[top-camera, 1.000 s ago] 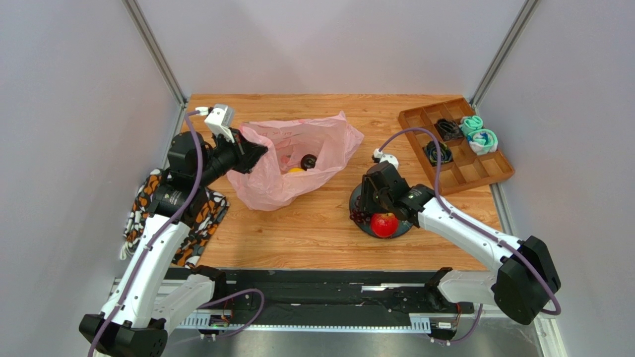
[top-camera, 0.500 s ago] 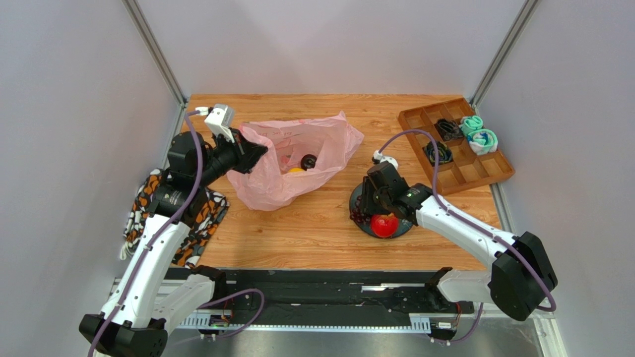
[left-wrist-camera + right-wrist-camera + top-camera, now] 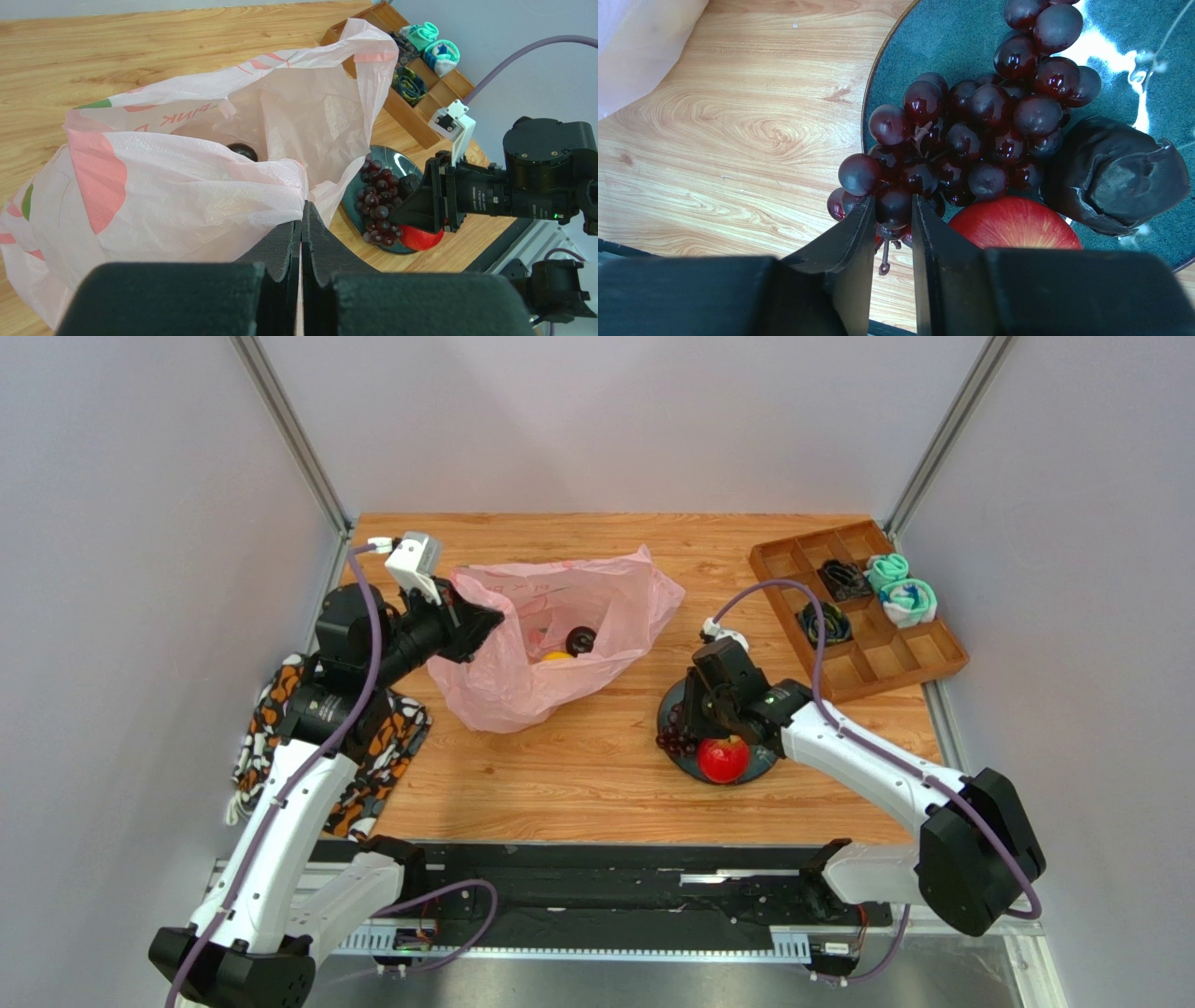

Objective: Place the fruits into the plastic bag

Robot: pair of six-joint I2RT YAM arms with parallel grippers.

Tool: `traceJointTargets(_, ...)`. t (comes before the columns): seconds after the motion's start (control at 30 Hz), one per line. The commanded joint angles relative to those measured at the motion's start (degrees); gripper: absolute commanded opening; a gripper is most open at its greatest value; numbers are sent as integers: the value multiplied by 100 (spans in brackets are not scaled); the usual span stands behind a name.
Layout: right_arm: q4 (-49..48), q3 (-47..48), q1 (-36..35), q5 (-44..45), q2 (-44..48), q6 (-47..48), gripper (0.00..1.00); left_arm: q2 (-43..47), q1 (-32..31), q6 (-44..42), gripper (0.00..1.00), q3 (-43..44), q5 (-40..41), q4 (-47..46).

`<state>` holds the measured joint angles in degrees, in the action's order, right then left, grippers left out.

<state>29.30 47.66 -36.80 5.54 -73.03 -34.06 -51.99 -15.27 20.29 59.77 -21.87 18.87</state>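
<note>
The pink plastic bag [image 3: 554, 637] lies open on the table's left half. My left gripper [image 3: 470, 627] is shut on its near rim [image 3: 298, 175] and holds the mouth up. Inside show a dark plum-like ball [image 3: 581, 639] and a yellow citrus [image 3: 557, 657]. The dark purple grapes [image 3: 962, 140] and the red apple [image 3: 1015, 224] rest on a dark teal plate [image 3: 934, 35]. My right gripper [image 3: 892, 210] is closing on a grape at the bunch's near end, at the plate's left edge [image 3: 671, 742]. A dark wrinkled lump [image 3: 1116, 175] lies beside the apple. The banana is hidden.
A wooden compartment tray [image 3: 919, 661] at the back right holds teal and black coiled bundles [image 3: 898, 591]. An orange-black patterned cloth [image 3: 337, 756] lies at the left edge under my left arm.
My right wrist has shifted slightly over the plate's left edge at the grapes. The left arm and the bag have not moved.
</note>
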Motion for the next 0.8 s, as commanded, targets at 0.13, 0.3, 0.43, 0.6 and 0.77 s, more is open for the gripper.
traceJointTargets(0.13,-109,42,59,-9,96,-30,14,31,24,10,0,255,42,-94)
traceJointTargets(0.3,-65,94,67,35,184,-13,6,39,24,1,0,246,51,-86)
traceJointTargets(0.43,-3,182,67,87,307,14,4,39,24,1,0,255,51,-86)
traceJointTargets(0.6,120,340,76,210,561,58,2,39,24,1,0,246,60,-86)
traceJointTargets(0.77,322,472,102,421,755,111,2,31,24,-8,0,255,51,-94)
